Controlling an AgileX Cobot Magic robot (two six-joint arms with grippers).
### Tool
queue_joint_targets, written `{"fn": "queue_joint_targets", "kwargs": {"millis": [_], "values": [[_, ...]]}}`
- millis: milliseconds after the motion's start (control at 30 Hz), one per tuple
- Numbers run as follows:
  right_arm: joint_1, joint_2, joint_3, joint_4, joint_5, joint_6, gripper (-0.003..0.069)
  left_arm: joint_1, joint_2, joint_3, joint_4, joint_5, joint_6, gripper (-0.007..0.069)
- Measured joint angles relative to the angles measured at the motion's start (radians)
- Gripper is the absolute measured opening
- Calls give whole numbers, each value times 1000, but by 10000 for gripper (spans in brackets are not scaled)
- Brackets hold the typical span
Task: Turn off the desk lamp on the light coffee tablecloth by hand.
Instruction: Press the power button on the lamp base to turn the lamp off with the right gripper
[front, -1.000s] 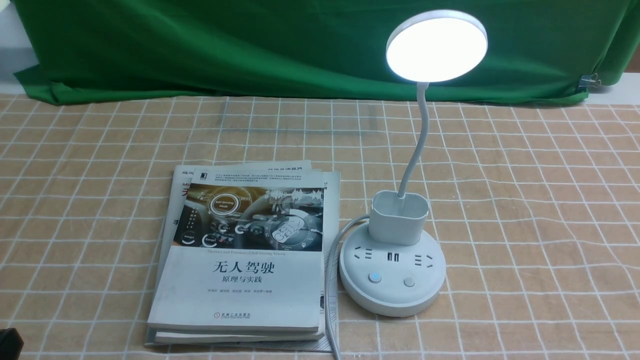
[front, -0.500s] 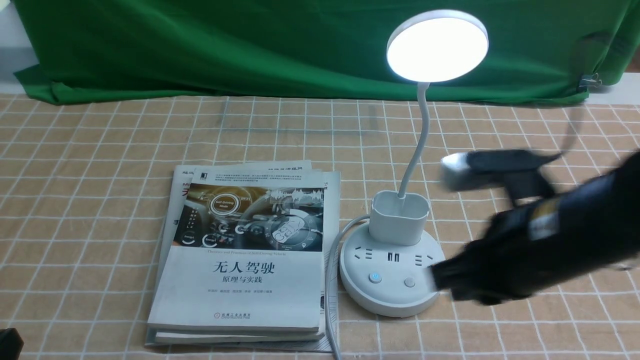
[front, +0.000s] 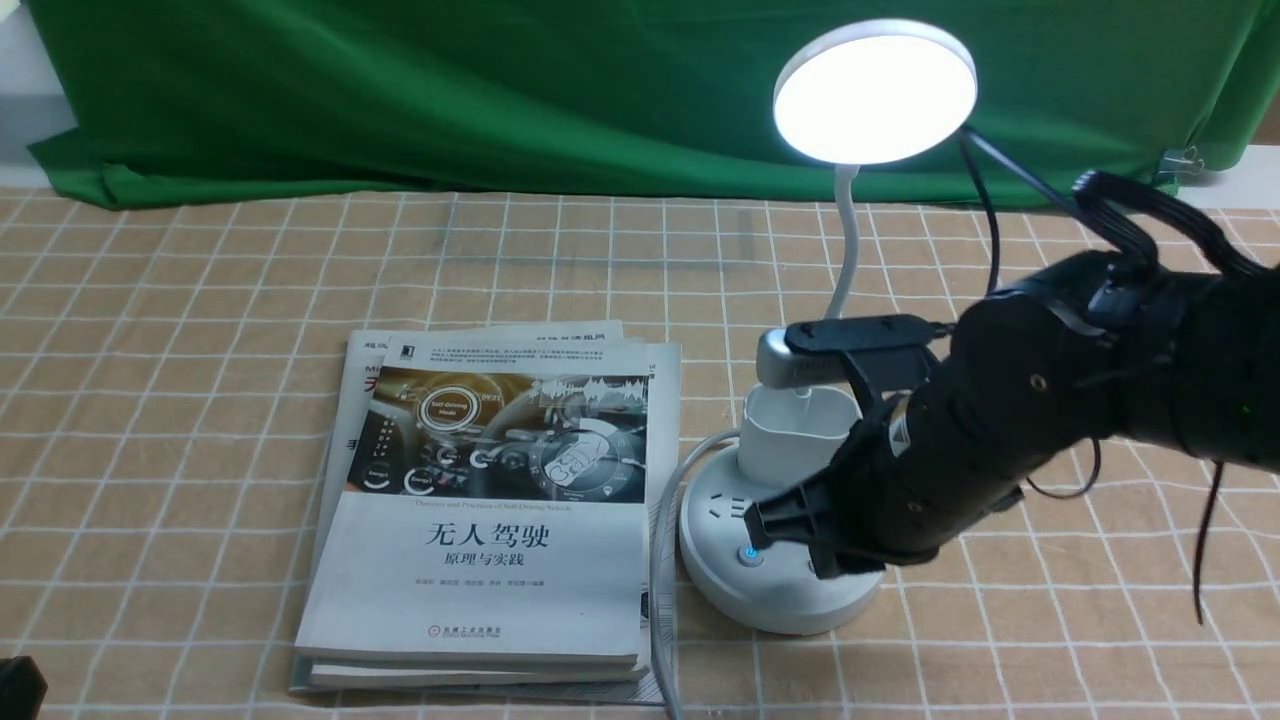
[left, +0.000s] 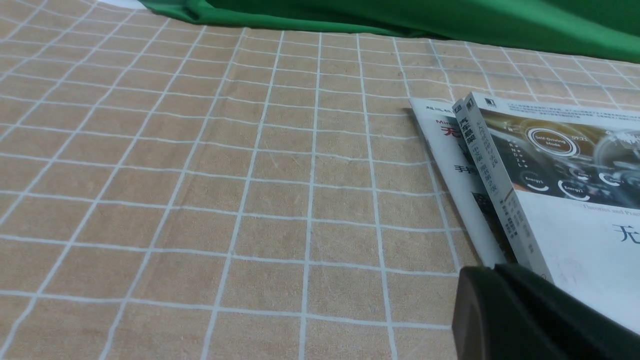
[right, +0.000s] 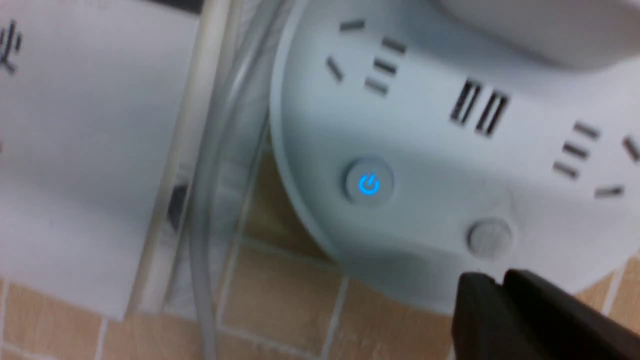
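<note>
Desk lamp (front: 875, 95), upper right of the front view: bendy neck, so leave that; light press on the firm base's button (right: 369, 183). Right gripper (right: 500, 282): together.

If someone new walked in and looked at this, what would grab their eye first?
The glowing disc head of the desk lamp, bright against the green cloth. Next, the bulky black right gripper reaching over the lamp's round base, right of the stacked books.
</note>
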Motion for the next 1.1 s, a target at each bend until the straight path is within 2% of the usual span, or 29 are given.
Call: {"fn": "queue_joint_targets", "kwargs": {"millis": [367, 1100], "values": [[-11, 3, -8, -15, -11, -17, 36, 0, 0, 0, 0, 0, 1, 5], [-11, 81, -8, -15, -31, -20, 34, 0, 0, 0, 0, 0, 1, 5]]}}
